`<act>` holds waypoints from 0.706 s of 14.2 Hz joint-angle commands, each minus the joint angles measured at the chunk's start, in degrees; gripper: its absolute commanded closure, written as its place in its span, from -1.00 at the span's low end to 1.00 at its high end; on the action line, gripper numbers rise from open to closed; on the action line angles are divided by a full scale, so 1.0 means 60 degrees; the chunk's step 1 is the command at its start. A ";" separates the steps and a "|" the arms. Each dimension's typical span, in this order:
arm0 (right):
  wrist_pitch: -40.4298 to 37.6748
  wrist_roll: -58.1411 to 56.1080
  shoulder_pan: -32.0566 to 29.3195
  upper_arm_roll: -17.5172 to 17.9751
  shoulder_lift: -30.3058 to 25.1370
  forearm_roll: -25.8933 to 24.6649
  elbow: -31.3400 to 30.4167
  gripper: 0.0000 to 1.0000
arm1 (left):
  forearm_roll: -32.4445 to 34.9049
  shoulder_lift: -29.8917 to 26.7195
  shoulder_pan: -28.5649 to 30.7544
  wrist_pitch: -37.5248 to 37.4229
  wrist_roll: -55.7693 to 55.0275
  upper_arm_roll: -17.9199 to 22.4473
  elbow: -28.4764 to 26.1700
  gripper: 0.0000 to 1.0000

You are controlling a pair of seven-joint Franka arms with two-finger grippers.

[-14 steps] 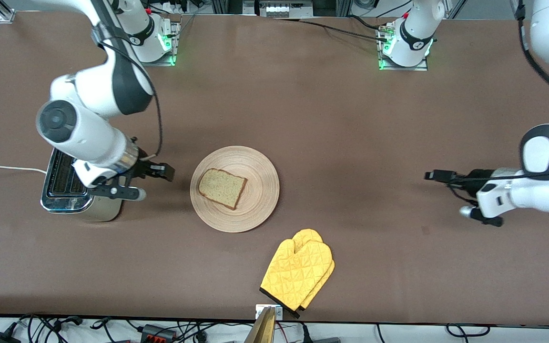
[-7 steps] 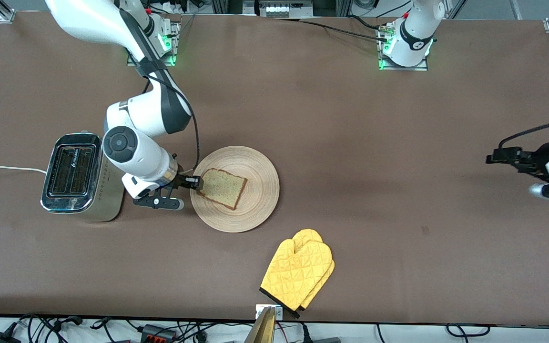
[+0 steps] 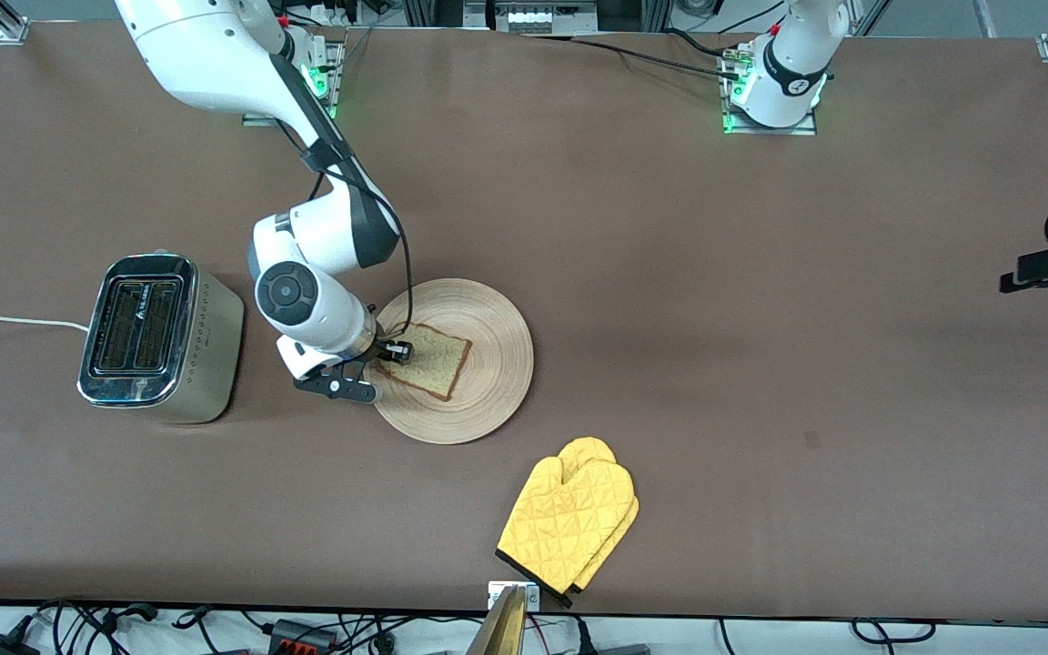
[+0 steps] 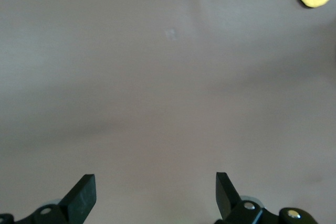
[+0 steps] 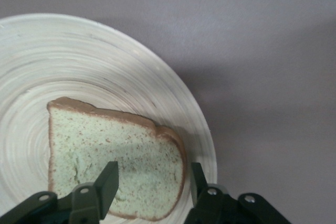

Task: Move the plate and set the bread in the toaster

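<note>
On the brown surface (image 3: 670, 273) the toaster (image 3: 160, 338) stands toward the right arm's end. The plate (image 3: 488, 364) carries the bread (image 5: 105, 145), whose edge sits below the right pincer's (image 5: 152, 184) parted, not yet gripping fingers. The left pincer (image 4: 155, 195) moves wide open, empty.

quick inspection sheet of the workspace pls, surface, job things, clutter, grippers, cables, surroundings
surface: brown table, no spills seen
job's things: bread lies flat on the plate; toaster stands toward the right arm's end, both slots without bread
clutter: yellow oven mitt, nearer the front camera than the plate
grippers: right gripper coming down over the bread, fingers still above its crust edge, bread not lifted; left gripper open over bare table at the left arm's end, moving
cables: white toaster cord runs off the table edge
surroundings: loose wires along the table's near edge
</note>
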 commanded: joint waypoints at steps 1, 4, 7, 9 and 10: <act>0.0044 0.0186 0.0126 -0.0096 0.0143 0.0078 0.0077 -0.18 | 0.0787 -0.0456 -0.0073 -0.0317 -0.1069 -0.0467 -0.0115 -1.00; 0.0000 0.0186 0.0155 -0.0096 0.0172 0.0078 0.0033 -0.18 | 0.0714 -0.0938 -0.0087 -0.0612 -0.2418 -0.0804 -0.0669 -1.00; 0.0088 0.0215 0.0141 -0.0096 0.0289 0.0093 0.0004 -0.13 | 0.0669 -0.1467 0.0087 0.0221 -0.2862 -0.1172 -0.1651 -1.00; 0.0102 0.0244 0.0155 -0.0081 0.0348 0.0093 0.0004 -0.12 | 0.0669 -0.1599 0.0396 0.0531 -0.2527 -0.1187 -0.1932 -1.00; 0.0102 0.0244 0.0141 -0.0096 0.0348 0.0093 0.0004 -0.10 | 0.0655 -0.1730 0.0396 0.0517 -0.2394 -0.1202 -0.2048 -1.00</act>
